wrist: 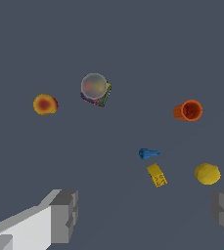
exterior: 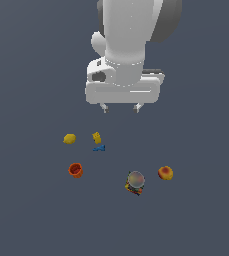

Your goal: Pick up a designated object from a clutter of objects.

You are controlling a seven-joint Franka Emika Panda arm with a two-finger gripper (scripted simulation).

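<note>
The yellow lemon lies on the dark floor at the exterior view's left; it also shows in the wrist view. Beside it stand the yellow block and a tiny blue piece. An orange-red cup, a greyish ball and a red-yellow fruit lie further out. My gripper hangs well above the items, open and empty, fingers wide apart.
The greyish ball rests on a small multicoloured flat piece. The floor is a plain dark grey surface with no walls or edges in view.
</note>
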